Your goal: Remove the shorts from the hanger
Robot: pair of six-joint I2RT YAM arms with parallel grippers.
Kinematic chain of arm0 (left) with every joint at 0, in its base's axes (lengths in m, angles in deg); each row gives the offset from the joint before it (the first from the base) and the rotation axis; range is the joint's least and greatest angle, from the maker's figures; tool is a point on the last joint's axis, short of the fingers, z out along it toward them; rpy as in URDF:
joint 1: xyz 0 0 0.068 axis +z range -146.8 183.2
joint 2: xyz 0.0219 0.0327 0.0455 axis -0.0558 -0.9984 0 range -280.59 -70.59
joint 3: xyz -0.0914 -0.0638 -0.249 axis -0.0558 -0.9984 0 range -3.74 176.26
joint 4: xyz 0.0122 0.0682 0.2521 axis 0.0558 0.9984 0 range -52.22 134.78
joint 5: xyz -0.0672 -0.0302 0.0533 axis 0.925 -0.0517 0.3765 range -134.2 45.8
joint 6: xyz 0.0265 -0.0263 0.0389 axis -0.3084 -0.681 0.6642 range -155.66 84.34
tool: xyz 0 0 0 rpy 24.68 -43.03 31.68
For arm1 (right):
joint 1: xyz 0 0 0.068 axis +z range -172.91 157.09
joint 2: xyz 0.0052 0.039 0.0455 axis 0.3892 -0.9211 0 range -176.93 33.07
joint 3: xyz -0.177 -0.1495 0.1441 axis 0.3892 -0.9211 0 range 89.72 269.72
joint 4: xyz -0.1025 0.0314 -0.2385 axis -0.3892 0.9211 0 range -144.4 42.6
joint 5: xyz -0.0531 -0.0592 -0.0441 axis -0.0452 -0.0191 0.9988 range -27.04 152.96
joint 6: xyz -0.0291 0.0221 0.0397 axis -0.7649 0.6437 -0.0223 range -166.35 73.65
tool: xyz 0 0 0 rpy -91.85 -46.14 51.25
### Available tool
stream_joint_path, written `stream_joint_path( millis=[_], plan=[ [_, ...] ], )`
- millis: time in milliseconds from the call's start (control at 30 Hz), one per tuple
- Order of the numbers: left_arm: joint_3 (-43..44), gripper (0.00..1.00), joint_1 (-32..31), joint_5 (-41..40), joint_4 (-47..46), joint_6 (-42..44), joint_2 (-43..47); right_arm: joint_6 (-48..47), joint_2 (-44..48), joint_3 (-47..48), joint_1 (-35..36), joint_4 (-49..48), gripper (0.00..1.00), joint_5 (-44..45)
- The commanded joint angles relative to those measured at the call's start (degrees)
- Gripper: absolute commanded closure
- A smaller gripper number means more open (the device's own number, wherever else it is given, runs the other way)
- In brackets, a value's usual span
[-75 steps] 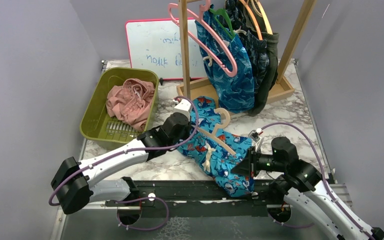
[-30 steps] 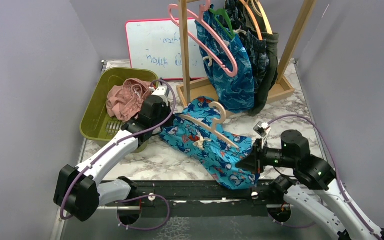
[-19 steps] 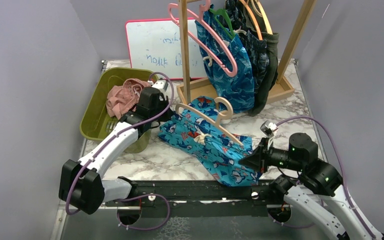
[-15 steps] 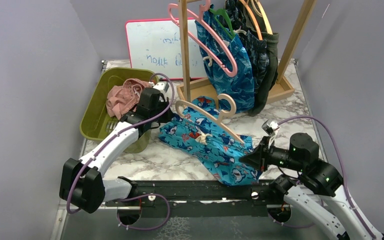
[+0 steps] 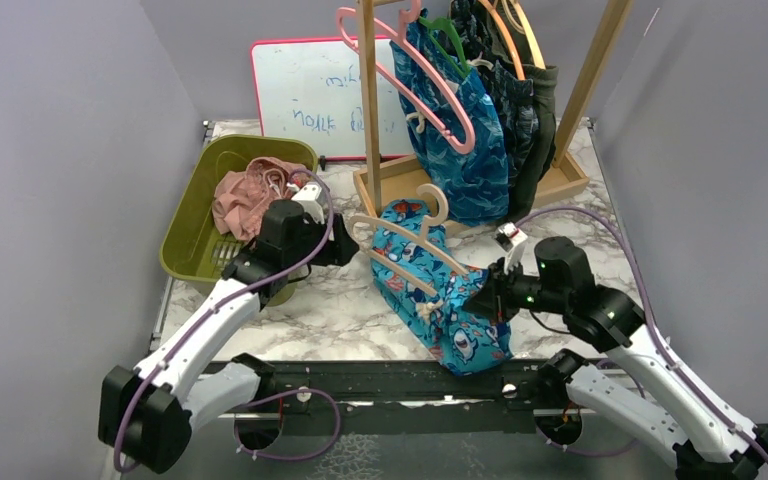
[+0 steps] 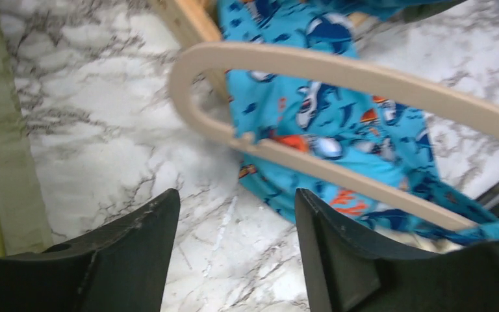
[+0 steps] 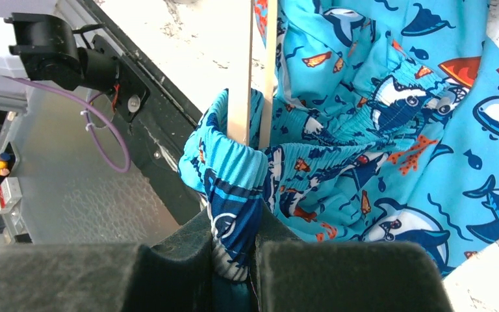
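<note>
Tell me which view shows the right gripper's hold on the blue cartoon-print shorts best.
The right wrist view: the right gripper fills the foreground, pinching a fold of the cartoon-print shorts near the wooden hanger. The top external view shows that grip small, from the side. The left wrist view misses it, showing shorts and hanger.

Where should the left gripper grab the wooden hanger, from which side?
The bare rounded end of the hanger, from the left: it pokes clear of the shorts before the open left gripper; its far end sits inside cloth the right gripper pinches.
</note>
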Motion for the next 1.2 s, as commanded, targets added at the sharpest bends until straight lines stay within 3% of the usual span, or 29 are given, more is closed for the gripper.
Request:
stream_joint_path(
  millis=[0,267,333,367,433,567,700,1000,1167],
  plan=[
    [-0.6,0.29,-2.9,-0.3,-3.6,-2.2,7.1,-0.9,-1.6,-0.9,0.3,-8.4,0.99,-2.0],
    [0.2,0.21,-17.6,-7.2,-9.6,-6.2,7.5,0.5,-4.4,-4.0,0.3,-13.8,0.99,-5.2],
    [0.4,0.13,-22.1,-11.8,-12.0,-6.5,6.6,0.9,-5.2,-4.3,0.3,-14.7,0.99,-5.6],
    [0.4,0.03,-24.3,-14.8,-13.4,-6.5,6.3,1.2,-5.5,-4.6,0.3,-15.0,0.99,-5.7],
    [0.1,0.01,-27.4,-19.4,-17.1,-6.8,5.7,1.5,-5.6,-5.1,0.3,-15.4,0.99,-5.8],
    [-1.9,0.01,-30.2,-23.6,-24.0,-8.7,4.5,1.7,-5.6,-6.1,0.3,-15.5,0.99,-6.0],
    [-4.6,0.01,-30.9,-22.4,-31.3,-9.4,3.5,1.8,-5.5,-6.8,0.3,-15.2,0.99,-6.0],
    [-3.1,0.02,-30.7,-25.2,-34.6,7.1,-0.4,0.9,-3.7,-6.6,0.3,-14.8,0.99,-9.4],
    [-2.1,0.21,-29.5,-21.1,-33.7,5.9,-3.1,1.4,-2.1,-7.0,0.3,-15.2,0.99,-9.9]
  ],
)
